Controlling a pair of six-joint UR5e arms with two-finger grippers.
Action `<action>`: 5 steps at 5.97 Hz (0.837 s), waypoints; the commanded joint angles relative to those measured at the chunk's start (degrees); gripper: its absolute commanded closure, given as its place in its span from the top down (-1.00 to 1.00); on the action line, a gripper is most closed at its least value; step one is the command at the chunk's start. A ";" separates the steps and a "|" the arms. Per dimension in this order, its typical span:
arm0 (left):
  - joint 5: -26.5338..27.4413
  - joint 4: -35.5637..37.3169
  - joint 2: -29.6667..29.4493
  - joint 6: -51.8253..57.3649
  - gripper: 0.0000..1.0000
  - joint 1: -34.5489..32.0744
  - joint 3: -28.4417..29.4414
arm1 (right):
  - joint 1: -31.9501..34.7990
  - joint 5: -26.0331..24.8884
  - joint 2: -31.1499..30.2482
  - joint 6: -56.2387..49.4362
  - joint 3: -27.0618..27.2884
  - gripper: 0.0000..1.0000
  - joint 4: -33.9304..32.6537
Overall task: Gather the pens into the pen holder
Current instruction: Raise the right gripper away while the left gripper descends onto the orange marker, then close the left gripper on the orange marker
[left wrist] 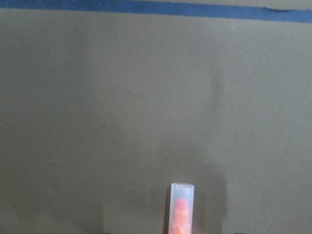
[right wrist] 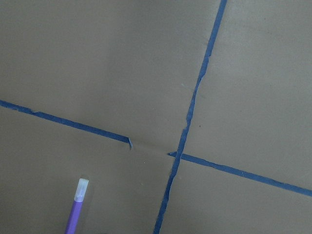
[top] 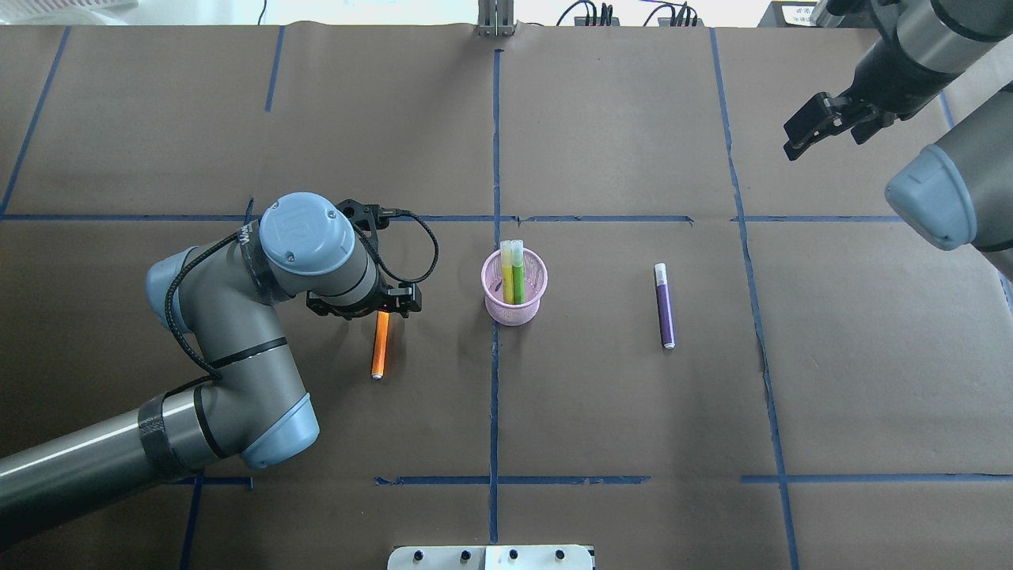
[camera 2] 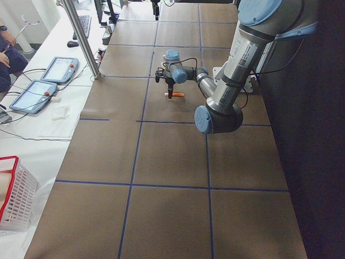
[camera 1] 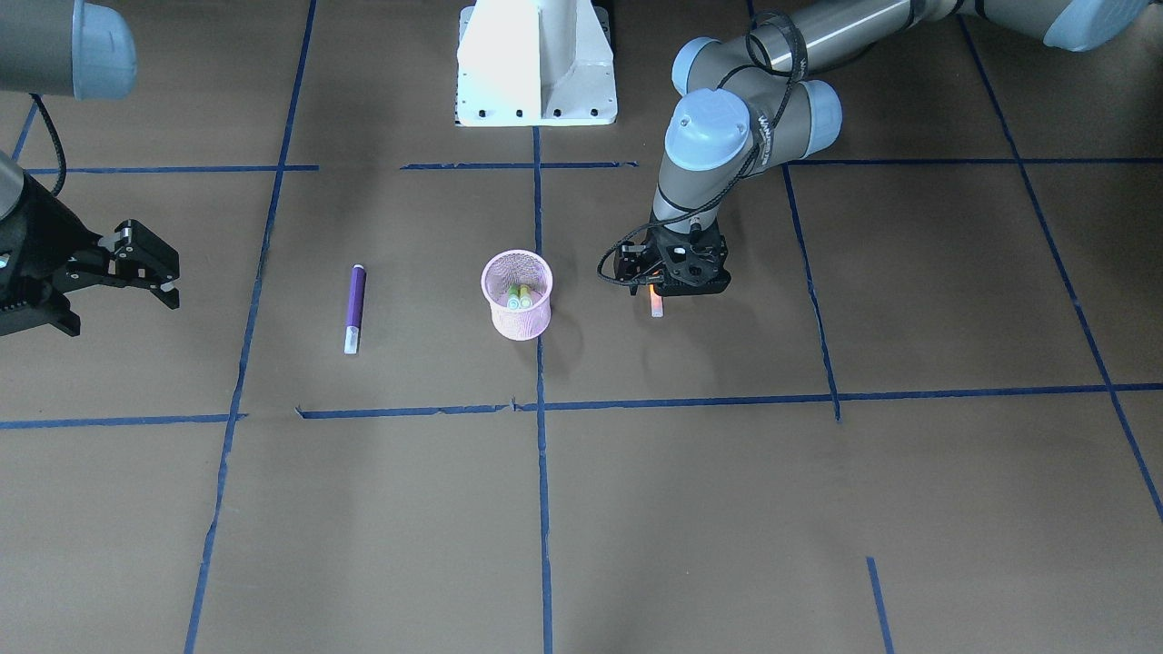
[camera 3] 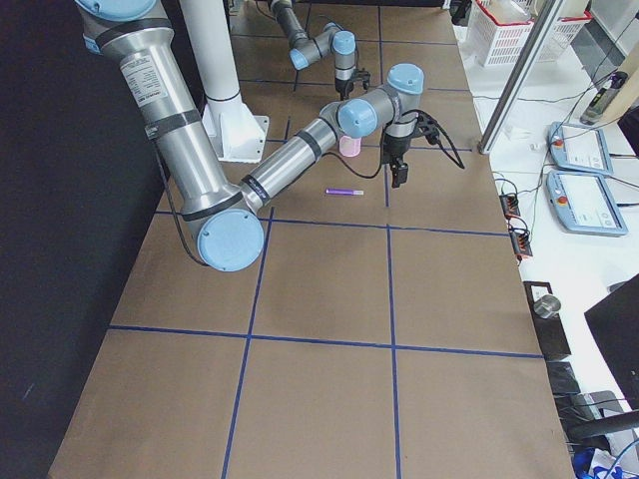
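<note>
Your left gripper (top: 380, 307) sits low over one end of the orange pen (top: 379, 348) lying flat beneath it, jaws hidden so you cannot tell their grip; expect light, stiff, slick round plastic, best pinched mid-barrel, with the pink mesh cup (top: 514, 315) nearby and the purple pen (top: 665, 309) beyond it.

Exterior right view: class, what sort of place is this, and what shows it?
Probably a robotics lab: a table gridded with blue tape, the right arm and left arm, touchscreen pendants on a side bench.
</note>
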 commanded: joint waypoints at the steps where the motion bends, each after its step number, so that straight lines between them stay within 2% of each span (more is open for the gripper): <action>1: -0.06 -0.12 -0.06 0.25 0.34 0.10 0.13 | 0.02 0.01 -0.09 -0.09 -0.03 1.00 0.01; 3: -0.06 -0.04 0.02 0.25 -0.03 0.71 0.13 | 0.02 0.01 -0.44 -0.09 -0.03 1.00 0.01; 5: -0.06 -0.03 -0.06 0.25 -0.11 0.89 0.13 | 0.02 0.09 -0.61 -0.09 -0.03 1.00 0.01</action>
